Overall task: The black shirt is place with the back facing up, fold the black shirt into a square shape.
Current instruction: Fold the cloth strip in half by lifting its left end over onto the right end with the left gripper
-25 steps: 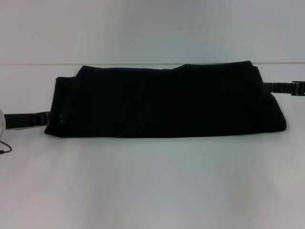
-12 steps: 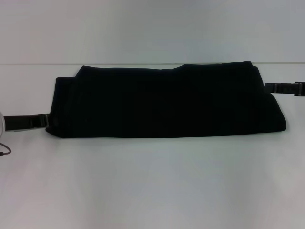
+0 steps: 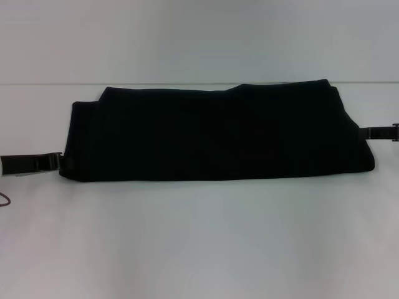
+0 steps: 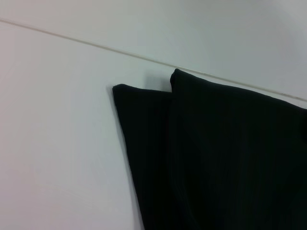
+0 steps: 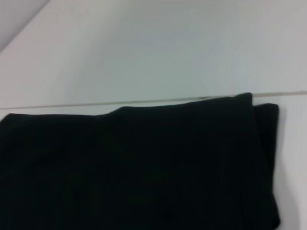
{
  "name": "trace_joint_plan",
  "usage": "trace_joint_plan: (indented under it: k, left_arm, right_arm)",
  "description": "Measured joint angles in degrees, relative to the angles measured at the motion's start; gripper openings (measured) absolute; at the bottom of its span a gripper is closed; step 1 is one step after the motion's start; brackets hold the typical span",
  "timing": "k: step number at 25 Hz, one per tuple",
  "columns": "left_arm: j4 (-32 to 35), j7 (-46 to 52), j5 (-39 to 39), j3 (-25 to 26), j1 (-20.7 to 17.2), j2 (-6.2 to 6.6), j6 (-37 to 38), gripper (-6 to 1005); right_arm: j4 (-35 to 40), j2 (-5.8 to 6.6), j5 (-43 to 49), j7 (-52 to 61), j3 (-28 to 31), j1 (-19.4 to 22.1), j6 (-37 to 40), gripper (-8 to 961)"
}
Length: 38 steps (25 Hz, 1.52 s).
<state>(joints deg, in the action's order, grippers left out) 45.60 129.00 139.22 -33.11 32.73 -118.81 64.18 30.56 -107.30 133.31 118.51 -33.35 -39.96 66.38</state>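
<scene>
The black shirt (image 3: 215,132) lay across the middle of the white table (image 3: 199,237) as one long, flat band, wider on its near edge than on its far edge, so that its outline read as a low trapezoid. The cloth was soft, matte and plain, with faint lengthwise ribs; no lettering showed on the upper face. Its far edge carried one shallow step near the middle, and each end showed two offset layers: in the left wrist view two rounded corners stood side by side (image 4: 144,91), and in the right wrist view a second layer's edge projected just past the first.

Count: one shirt, one table, two grippers. My left gripper (image 3: 57,161) lay low at the shirt's near left corner, its dark slim fingers (image 3: 37,163) pointing at the cloth; whether they were spread or pressed together, I cannot tell. My right gripper (image 3: 371,132) sat at the shirt's right end, only its thin black tip showing at the view's edge; its state likewise could not be told.

Against the frame one second earlier, the shirt's outline was unchanged. My left gripper had dropped slightly toward the near side and showed less of its body; my right gripper had shifted nearer and outward, from beside the far right corner to the middle of the right end.
</scene>
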Motion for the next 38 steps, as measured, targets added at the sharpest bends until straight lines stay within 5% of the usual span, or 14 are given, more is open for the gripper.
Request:
trace_joint_plan:
  k: [22,28,30,38]
  left_arm:
    - [-0.47,-0.29,-0.02,-0.03,0.33,-0.1,-0.39,3]
    - [-0.51,-0.77,-0.34,-0.03,0.41,-0.04,-0.51,7]
    - [-0.51,-0.79,-0.39,-0.03,0.36,-0.03,-0.59,8]
    - [-0.51,-0.79,-0.46,-0.03,0.2,-0.05,-0.64,13]
  right_arm:
    - [-1.89,-2.35,5.03,1.51,-0.88,-0.4,-3.31,753]
    - [-1.52,-2.85,4.69,-0.52,-0.31,-0.18,-3.16,536]
    - [-1.3,-2.96,4.64,-0.53,-0.26,-0.14,-3.08,322]
    - [-1.16,-2.9,4.59,-0.56,0.4,0.39,-2.98,157]
